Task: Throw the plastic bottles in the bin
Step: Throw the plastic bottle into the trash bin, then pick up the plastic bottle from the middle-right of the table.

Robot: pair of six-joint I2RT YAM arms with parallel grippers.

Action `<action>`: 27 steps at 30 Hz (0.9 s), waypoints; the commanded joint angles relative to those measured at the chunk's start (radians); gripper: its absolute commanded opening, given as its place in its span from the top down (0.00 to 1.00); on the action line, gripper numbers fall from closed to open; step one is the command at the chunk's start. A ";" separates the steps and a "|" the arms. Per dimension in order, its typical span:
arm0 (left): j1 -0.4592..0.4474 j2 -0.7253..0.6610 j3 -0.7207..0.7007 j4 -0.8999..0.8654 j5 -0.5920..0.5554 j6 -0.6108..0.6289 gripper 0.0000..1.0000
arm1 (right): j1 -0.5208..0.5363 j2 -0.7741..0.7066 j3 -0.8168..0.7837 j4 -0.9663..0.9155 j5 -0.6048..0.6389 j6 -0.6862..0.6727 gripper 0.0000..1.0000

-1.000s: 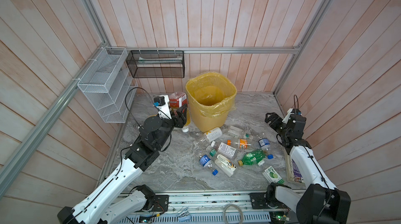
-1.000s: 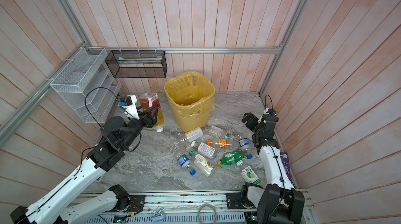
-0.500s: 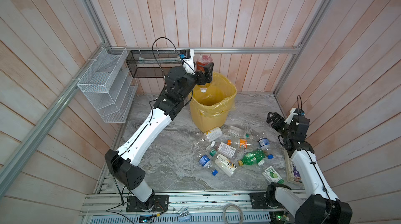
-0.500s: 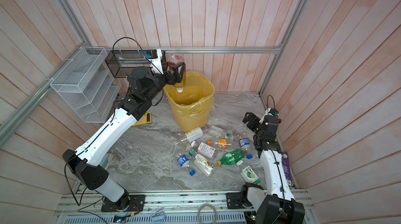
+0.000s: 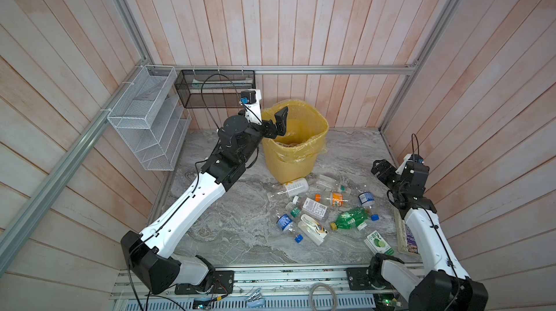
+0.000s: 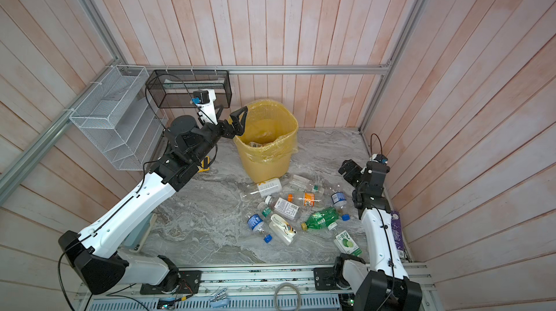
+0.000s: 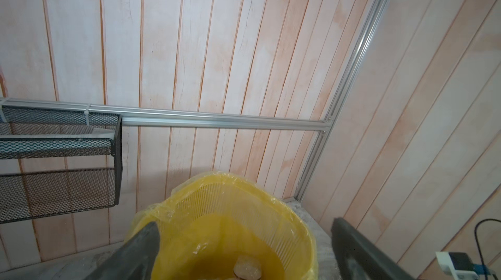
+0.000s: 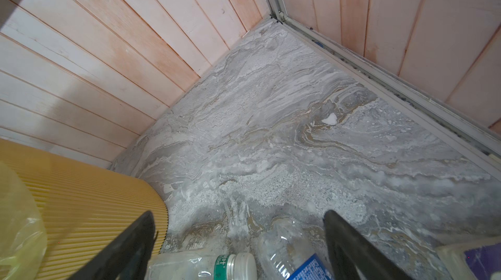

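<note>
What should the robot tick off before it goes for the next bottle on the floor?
1. Left arm: jaws open and empty, over the bin: ok.
2. Bin standing upright, liner in place: ok.
3. A bottle lying inside the bin: ok.
4. Floor free of plastic bottles: not ok, roughly ten lie there.
5. Right arm: jaws open, above bottles near the bin: ok.
6. Green-and-white carton clear of the green bottle: cannot tell, they lie very close.
</note>
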State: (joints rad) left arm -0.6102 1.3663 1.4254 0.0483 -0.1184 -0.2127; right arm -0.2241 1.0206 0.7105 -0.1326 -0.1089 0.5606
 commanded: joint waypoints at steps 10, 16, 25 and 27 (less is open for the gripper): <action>-0.005 -0.193 -0.345 0.183 -0.097 0.013 0.00 | 0.033 0.067 -0.097 -0.160 0.103 -0.141 0.19; 0.029 -0.239 -0.421 0.133 -0.135 -0.037 0.00 | 0.104 0.140 -0.042 -0.225 0.192 -0.206 0.22; 0.079 -0.279 -0.484 0.129 -0.101 -0.110 0.00 | 0.132 0.249 0.010 -0.252 0.232 -0.268 0.31; 0.080 -0.281 -0.484 0.122 -0.097 -0.110 0.00 | 0.137 0.268 0.018 -0.255 0.225 -0.280 0.31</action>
State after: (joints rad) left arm -0.5358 1.1030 0.9478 0.1722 -0.2188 -0.3077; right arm -0.0982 1.2644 0.6956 -0.3504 0.0898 0.3164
